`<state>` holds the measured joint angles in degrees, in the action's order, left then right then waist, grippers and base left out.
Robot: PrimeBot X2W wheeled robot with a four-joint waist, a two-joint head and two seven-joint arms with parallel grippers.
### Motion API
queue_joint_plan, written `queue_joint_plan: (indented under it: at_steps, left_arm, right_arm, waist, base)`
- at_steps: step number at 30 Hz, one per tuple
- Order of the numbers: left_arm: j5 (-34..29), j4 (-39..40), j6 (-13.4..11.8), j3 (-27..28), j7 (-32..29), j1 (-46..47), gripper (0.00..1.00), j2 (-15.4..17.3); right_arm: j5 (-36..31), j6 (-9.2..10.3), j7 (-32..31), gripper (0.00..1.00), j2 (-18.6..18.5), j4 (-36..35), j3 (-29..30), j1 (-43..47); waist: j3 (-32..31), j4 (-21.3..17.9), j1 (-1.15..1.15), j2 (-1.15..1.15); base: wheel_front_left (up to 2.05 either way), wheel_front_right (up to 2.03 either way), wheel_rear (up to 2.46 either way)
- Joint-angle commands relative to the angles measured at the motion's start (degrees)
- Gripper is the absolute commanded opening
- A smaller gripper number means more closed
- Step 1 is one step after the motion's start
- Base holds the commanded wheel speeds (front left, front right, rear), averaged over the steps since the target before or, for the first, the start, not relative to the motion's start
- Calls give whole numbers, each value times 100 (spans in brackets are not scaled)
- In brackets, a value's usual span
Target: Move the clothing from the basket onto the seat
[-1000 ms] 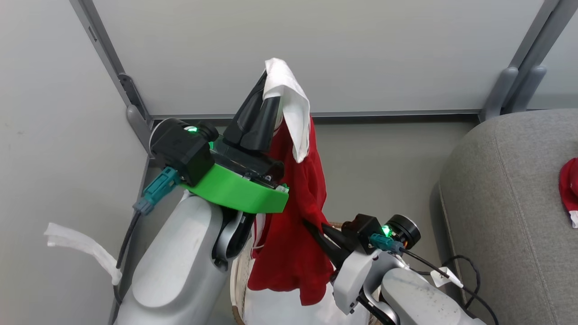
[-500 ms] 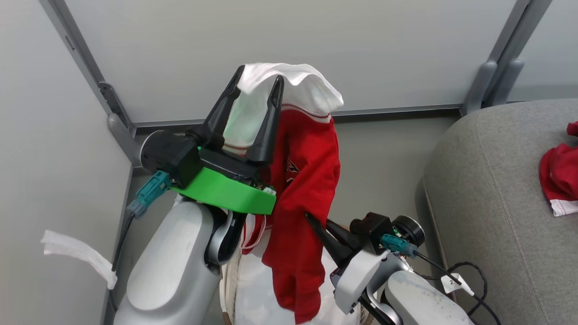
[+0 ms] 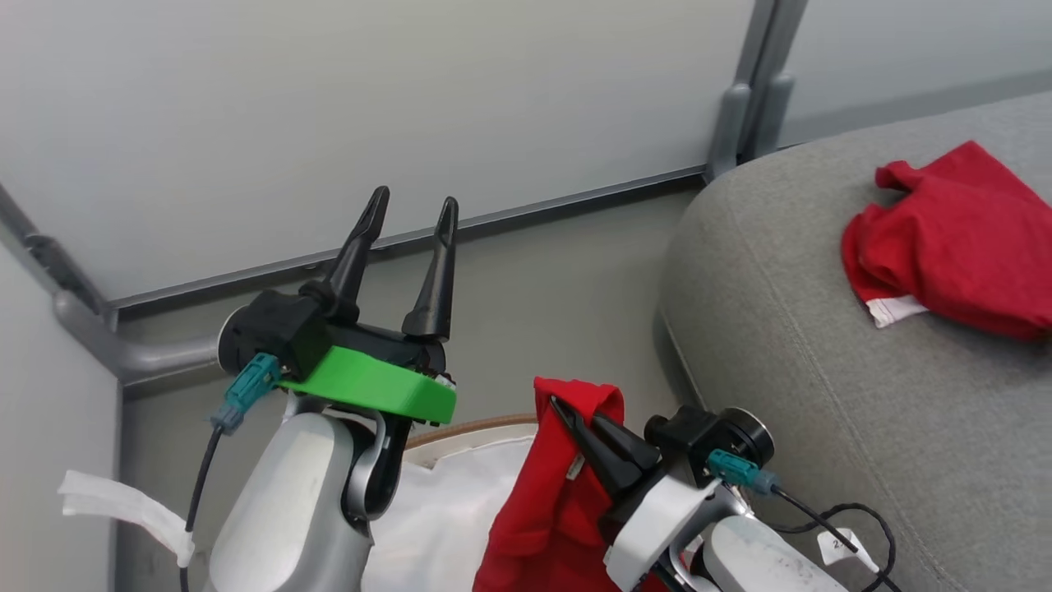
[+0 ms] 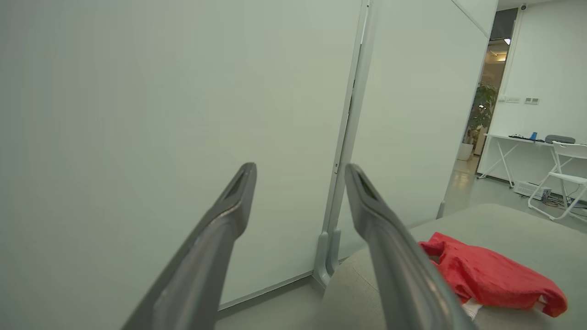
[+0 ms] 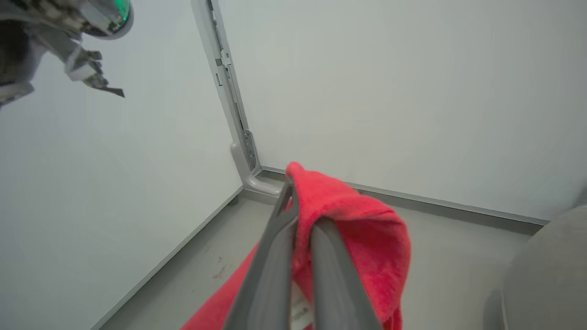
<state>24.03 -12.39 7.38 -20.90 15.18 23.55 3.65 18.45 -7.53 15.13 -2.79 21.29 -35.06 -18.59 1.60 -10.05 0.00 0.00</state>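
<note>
While left jaws gape empty, right jaws pinch red garment [image 3: 534, 510], bottom cropped.

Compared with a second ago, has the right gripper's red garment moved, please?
Yes, the red garment dropped: its top was above the wall rail, in the left gripper's fingers; now it hangs below that rail.
</note>
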Motion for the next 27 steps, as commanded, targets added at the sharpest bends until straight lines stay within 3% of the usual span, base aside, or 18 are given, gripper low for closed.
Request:
queue_joint_plan:
  at_steps: [1,13,27]
  left_arm:
    - [-69,-12,19,46,-6,-121,100,62]
    - [-205,-93,19,39,-6,-527,100,238]
    - [-37,-529,19,-454,-6,-422,100,345]
  right_arm:
    - [-13,8,2,0,-23,-72,35,97]
    - [-55,8,2,0,-17,-494,398,460]
    - [-198,8,2,0,-19,-1225,1225,685]
  waist:
    - [83,-795,0,0]
    - [269,-1962,0,0]
    - [626,-2150,0,0]
  base:
    - [0,0,0]
    - [0,0,0]
    - [0,0,0]
